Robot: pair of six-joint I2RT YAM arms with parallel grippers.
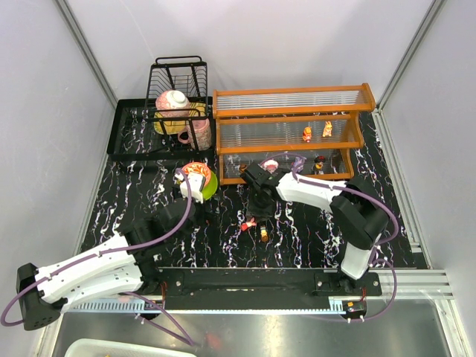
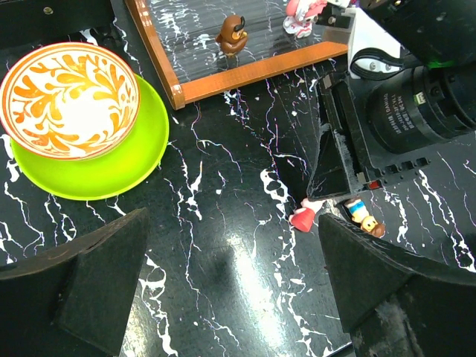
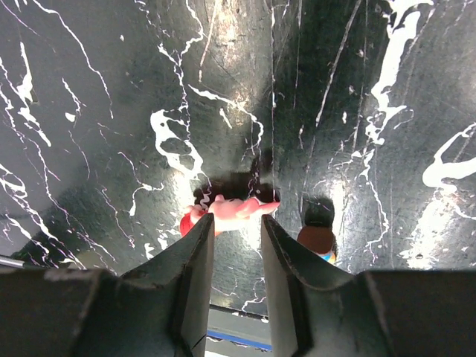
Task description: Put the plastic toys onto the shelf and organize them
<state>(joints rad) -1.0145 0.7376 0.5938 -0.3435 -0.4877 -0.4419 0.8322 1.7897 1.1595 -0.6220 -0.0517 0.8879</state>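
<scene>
Right wrist view — right fingers (image 3: 195, 282) narrowly apart, tips straddling a pink-red toy (image 3: 227, 208) lying on the desk (image 3: 111, 111), apparently lined up to pinch it for the shelf (image 1: 290, 111). Left fingers (image 2: 104, 275) wide apart, hovering aside — probably leaving room.

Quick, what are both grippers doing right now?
Left gripper: open, holding nothing.
Right gripper: jaws nearly together, right at a pink toy; cannot tell whether it is gripped.
</scene>
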